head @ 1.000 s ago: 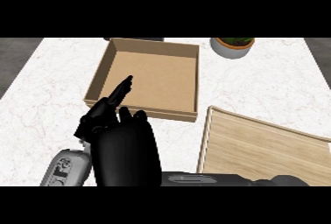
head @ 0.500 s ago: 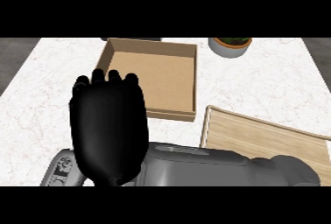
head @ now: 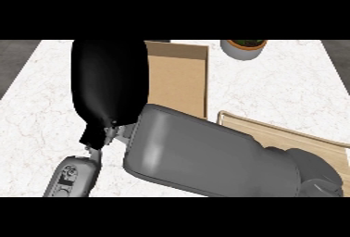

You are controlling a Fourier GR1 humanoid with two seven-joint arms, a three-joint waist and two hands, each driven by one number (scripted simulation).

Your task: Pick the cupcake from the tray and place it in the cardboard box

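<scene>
Forearm and hand fill most of your view: a grey forearm [head: 205,152] comes in from 5 o'clock and ends in a black hand [head: 109,83] raised close to the camera at about 10 o'clock. That arm enters from the right side, so you are most likely looking at the right hand, though the view is too crowded to be sure. You see only its broad black back; whether its fingers are spread, narrowed or curled round something cannot be told.

Look behind the hand and you find the cardboard box [head: 179,78] at 12 o'clock on the white marble surface [head: 34,115], its left part hidden by the hand. The wooden tray [head: 301,139] lies at 3 o'clock, partly covered by the forearm. You cannot see the cupcake anywhere; it may be hidden by the arm or hand.

A potted plant [head: 243,48] stands at 1 o'clock, near the box's far right corner. A second grey arm segment [head: 71,176] shows at 7 o'clock.
</scene>
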